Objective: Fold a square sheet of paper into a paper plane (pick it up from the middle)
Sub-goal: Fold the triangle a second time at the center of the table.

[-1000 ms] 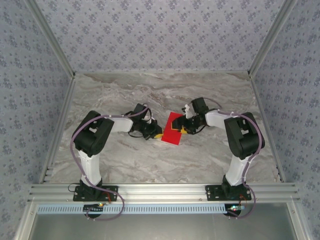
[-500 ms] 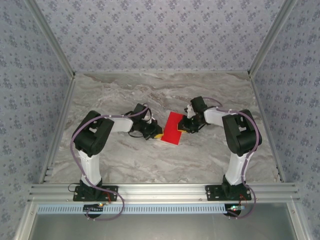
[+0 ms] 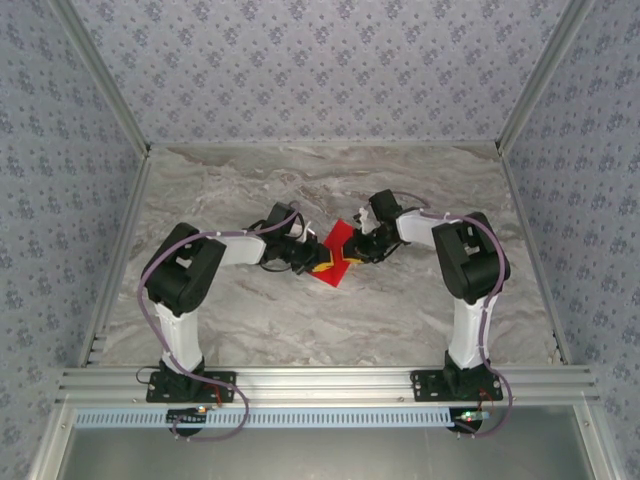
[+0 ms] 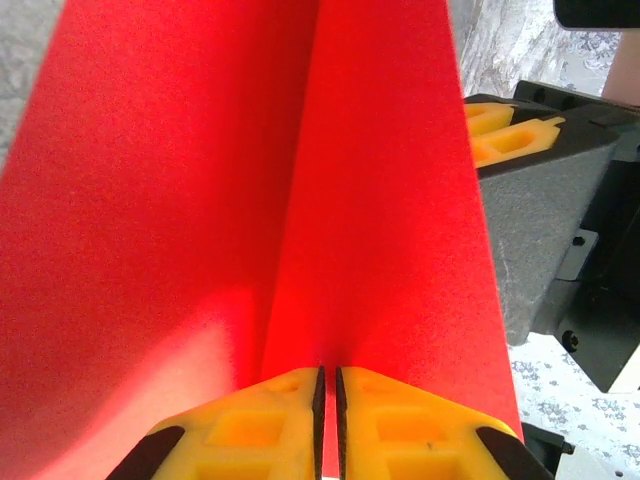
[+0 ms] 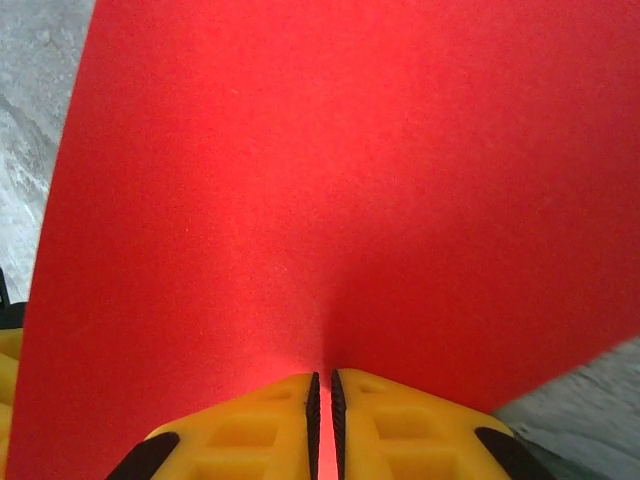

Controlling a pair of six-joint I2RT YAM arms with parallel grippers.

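Two grippers meet mid-table: left gripper [image 4: 328, 385] and right gripper [image 5: 322, 390] each clamp tight on the square sheet of paper [image 3: 337, 240], creased between them.

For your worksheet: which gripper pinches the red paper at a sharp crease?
The left gripper; a crease rises from its jaws. The right gripper grips smooth red paper.

Paper sheet [image 4: 150, 200] – matt red, fine grain; pads [image 5: 250, 430] yellow plastic, matt; tabletop [image 3: 300, 330] smooth, marble-look.
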